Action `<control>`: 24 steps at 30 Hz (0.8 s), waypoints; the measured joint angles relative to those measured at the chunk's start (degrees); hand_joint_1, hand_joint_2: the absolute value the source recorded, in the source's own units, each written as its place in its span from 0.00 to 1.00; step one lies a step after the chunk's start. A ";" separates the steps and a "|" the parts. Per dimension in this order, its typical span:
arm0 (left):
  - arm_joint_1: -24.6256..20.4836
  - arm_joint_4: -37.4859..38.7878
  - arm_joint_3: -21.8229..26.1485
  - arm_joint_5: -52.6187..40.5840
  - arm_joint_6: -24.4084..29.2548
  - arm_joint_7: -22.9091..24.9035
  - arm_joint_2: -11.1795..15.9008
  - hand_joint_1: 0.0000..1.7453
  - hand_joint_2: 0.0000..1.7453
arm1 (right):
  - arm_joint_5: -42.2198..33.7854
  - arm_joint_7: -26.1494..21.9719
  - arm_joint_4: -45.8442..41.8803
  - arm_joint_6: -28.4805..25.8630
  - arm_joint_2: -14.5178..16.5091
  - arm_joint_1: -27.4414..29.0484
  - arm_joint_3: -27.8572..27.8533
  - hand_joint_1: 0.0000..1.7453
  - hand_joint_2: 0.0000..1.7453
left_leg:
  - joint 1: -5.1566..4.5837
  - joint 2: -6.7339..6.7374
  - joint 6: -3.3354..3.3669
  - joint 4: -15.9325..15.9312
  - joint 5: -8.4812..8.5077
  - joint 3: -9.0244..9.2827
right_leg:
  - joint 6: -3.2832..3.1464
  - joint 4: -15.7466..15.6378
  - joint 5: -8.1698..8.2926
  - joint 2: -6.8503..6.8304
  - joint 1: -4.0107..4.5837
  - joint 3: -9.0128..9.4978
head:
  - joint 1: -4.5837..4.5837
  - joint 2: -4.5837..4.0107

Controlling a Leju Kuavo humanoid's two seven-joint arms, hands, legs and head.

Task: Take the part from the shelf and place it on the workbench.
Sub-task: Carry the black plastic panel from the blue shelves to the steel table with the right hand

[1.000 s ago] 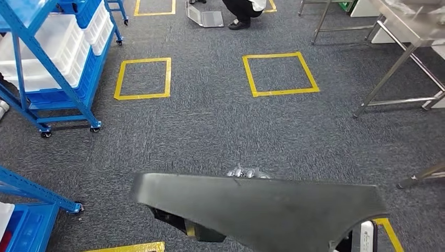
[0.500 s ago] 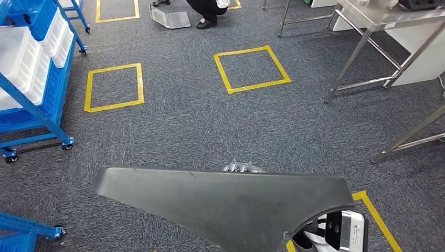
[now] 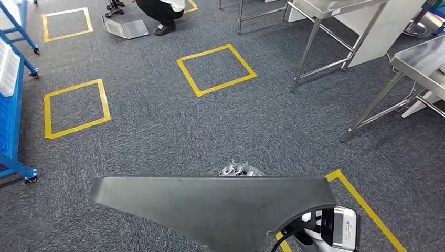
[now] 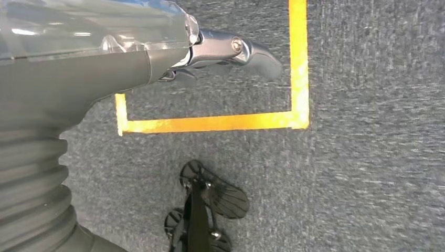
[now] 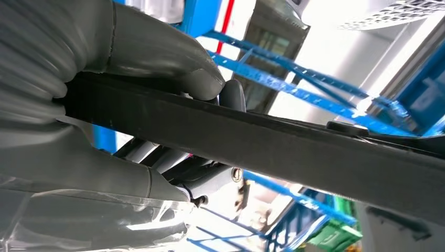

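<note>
Covering floor: grey carpet (image 3: pixel 220 126), yellow tape squares (image 3: pixel 216 69), steel tables (image 3: pixel 336 10).

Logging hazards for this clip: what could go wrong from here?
The wide dark part is held along one edge by the right hand, so it may tilt or slip. It hides the floor ahead of the robot. Steel table legs stand close on the right, and the part could clip them.

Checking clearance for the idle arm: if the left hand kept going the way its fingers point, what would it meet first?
Probably just the carpet. The left hand holds nothing and its fingertips hang over the yellow tape square on the floor; nothing stands between, though depth is unclear.
</note>
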 joint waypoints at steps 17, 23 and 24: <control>-0.32 0.07 -0.15 0.57 -0.33 -0.36 -1.39 0.00 1.00 | -0.48 0.12 -0.75 0.30 -0.69 0.61 0.03 0.94 1.00 | -0.80 10.57 0.52 -1.35 -1.61 2.73 | -0.37 -0.63 0.36 -9.45 0.95 -0.34 | 0.37 -0.01; -0.13 0.09 -0.28 0.15 -0.66 -0.56 -1.61 0.00 1.00 | -0.61 -0.30 -0.69 0.91 -0.68 1.05 0.03 0.94 1.00 | -0.51 4.57 -0.32 12.34 -8.25 -3.58 | -1.70 -1.72 0.59 -5.46 0.25 0.79 | 0.16 0.00; -0.03 0.09 -0.30 0.11 -0.70 -0.56 -1.61 0.00 1.00 | -0.60 -0.37 -0.67 0.96 -0.69 1.17 0.03 0.94 1.00 | -0.50 4.40 -0.39 14.20 -8.27 -4.90 | -1.71 -1.62 0.51 -4.64 0.28 0.82 | 0.16 0.00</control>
